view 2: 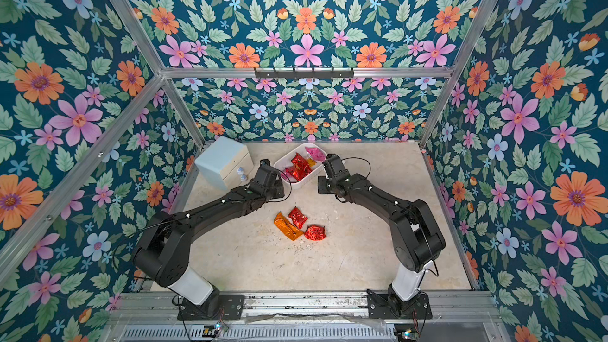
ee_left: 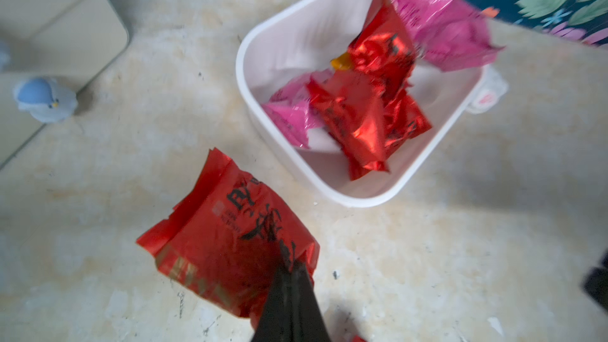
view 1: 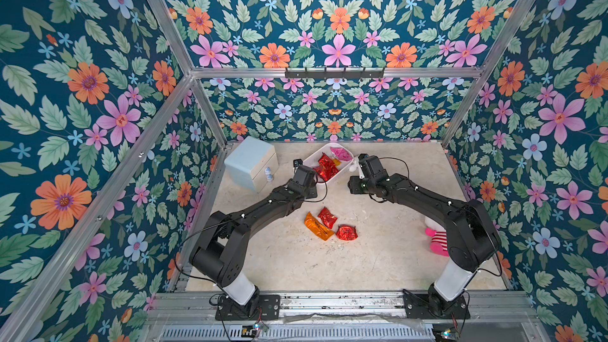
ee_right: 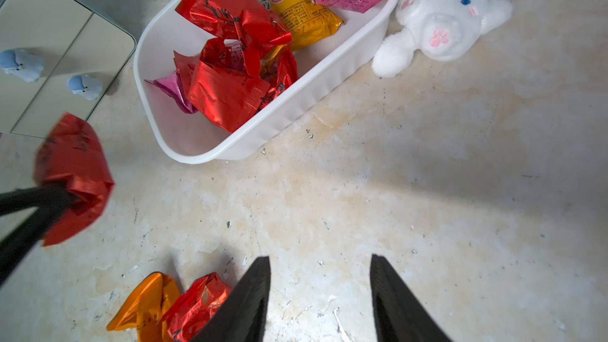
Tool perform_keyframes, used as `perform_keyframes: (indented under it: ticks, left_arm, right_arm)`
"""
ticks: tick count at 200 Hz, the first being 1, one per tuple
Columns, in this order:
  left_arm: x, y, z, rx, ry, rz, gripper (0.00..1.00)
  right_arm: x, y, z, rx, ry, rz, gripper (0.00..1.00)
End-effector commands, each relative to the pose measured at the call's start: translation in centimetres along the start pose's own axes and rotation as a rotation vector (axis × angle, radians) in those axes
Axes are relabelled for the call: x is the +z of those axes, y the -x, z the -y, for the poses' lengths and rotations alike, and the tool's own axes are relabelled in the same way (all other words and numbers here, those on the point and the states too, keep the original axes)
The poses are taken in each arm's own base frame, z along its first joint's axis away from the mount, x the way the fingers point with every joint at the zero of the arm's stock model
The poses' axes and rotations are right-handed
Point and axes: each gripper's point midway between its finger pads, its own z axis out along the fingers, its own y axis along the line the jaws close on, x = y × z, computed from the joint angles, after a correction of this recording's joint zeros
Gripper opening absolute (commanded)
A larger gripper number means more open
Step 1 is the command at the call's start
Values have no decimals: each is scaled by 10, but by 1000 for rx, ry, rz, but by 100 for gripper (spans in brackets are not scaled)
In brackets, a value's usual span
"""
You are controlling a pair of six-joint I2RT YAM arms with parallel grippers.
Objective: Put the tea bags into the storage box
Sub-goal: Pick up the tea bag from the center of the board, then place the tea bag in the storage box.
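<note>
Several tea bags (ee_right: pixel 227 93), red, pink and one yellow, lie heaped in the white storage box (ee_left: pixel 243 70), which stands toward the far side of the table (view 1: pixel 362 258), about midway between left and right. One more red tea bag (ee_left: pixel 227 241) is pinched at its edge by the jaws of the left arm (view 1: pixel 263 205), which are clenched on the foil. It is held just outside the rim at the box's near-left end. Three further packets lie together on the table nearer the robot, between the two arms: an orange packet (view 1: pixel 317 227), a red packet (view 1: pixel 327 217) against it, and a second red packet (view 1: pixel 346 232) just to the right. The jaws of the right arm (view 1: pixel 411 192) stand released and empty over bare table, right of the box's near end. A white plush toy (ee_right: pixel 441 18) lies just beside the box's right wall, and a pale blue cabinet (view 1: pixel 251 162) stands to the left of the box.
</note>
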Motion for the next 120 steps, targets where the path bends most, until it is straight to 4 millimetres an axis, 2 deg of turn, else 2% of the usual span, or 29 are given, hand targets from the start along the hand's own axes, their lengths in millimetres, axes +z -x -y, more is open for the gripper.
perform_keyframes:
  ticks: [1, 23, 41, 55, 92, 120]
  left_arm:
    - [-6, 21, 14, 69, -41, 30, 0]
    - [3, 45, 37, 142, -100, 64, 0]
    - [21, 56, 54, 203, -158, 55, 0]
    - [37, 64, 59, 223, -177, 47, 0]
    - [76, 81, 38, 160, -198, 13, 0]
    - [96, 81, 27, 97, -277, -26, 0]
  right_arm:
    - [0, 2, 1, 3, -7, 12, 54]
    - [-1, 2, 1, 3, -6, 16, 54]
    - [-2, 1, 3, 3, -12, 16, 54]
    - [-3, 0, 5, -1, -17, 18, 54]
    - [-9, -2, 11, -12, -45, 25, 54]
    - [-8, -6, 13, -14, -49, 17, 54]
